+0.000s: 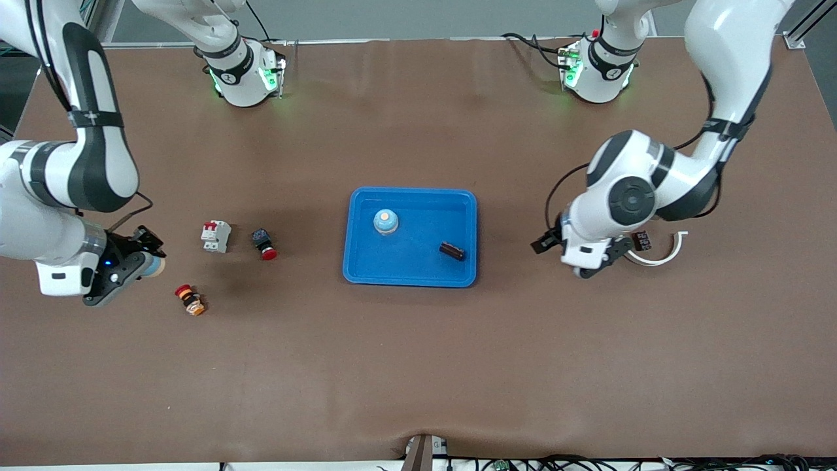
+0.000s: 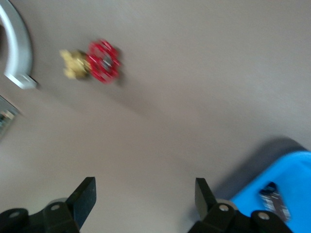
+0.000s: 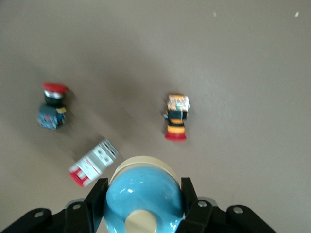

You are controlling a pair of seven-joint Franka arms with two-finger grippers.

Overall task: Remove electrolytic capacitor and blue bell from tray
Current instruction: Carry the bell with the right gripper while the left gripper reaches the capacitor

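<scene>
The right gripper (image 3: 142,204) hangs over the counter (image 1: 418,366) at the right arm's end, its fingers (image 3: 95,199) clamped on a blue bell (image 3: 143,196) with a cream button; a second blue bell (image 1: 386,222) stands in the blue tray (image 1: 366,271) at the counter's middle, with a dark brown capacitor (image 1: 452,250) lying near it in the same tray, toward the left arm's end; the left gripper (image 2: 143,199) hovers over bare counter between the tray and a white curved clip (image 1: 660,258), fingers (image 2: 83,196) apart and holding nothing; a red-handled brass valve (image 2: 92,61) lies near the clip; at the right arm's end lie a white breaker (image 1: 216,236), a red-capped push button (image 1: 264,244) beside it, and a red-and-orange switch (image 1: 189,300) nearer the front camera.
</scene>
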